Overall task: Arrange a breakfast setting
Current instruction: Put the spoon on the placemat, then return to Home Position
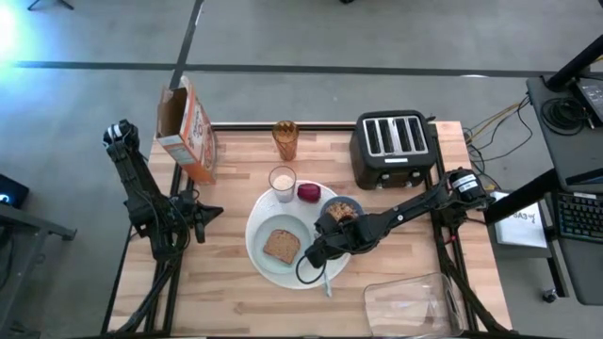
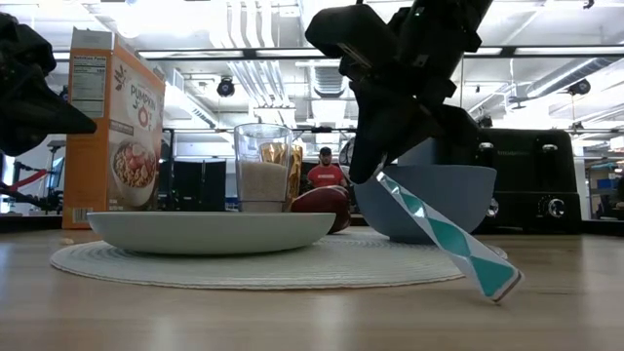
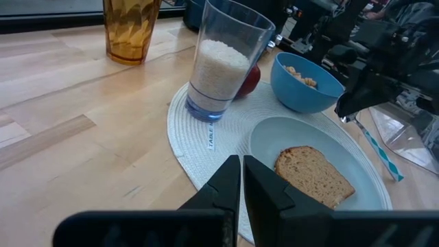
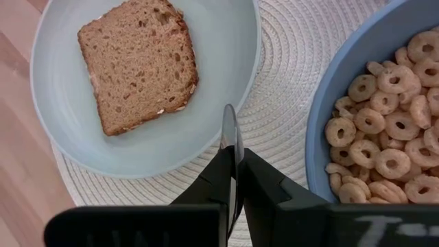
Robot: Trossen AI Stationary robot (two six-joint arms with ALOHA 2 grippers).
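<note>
A pale green plate [image 1: 283,252] with brown toast [image 1: 281,246] lies on a round white woven mat [image 1: 267,202]. On the mat also stand a blue bowl of cereal rings [image 1: 341,209], a glass of white filling [image 1: 282,181] and a red fruit [image 1: 309,193]. My right gripper [image 1: 316,252] hovers over the mat between plate and bowl, shut on a spoon [image 2: 444,234] with a teal-and-white handle. My left gripper [image 1: 200,215] is shut and empty, left of the mat; it also shows in the left wrist view [image 3: 241,180]. My right gripper pinches the spoon between its two fingers, pointing down. The metal bowl end [image 4: 230,134] sticks out edge-on past the fingertips. The patterned handle [image 2: 429,219] slants down from the fingers toward the table's near side. Whether its free end [image 2: 495,281] touches the table, I cannot tell.
A black four-slot toaster [image 1: 394,148] stands at the far right, an orange cereal box [image 1: 187,130] at the far left, an amber glass [image 1: 285,138] between them. A clear plastic container [image 1: 410,303] lies at the near right.
</note>
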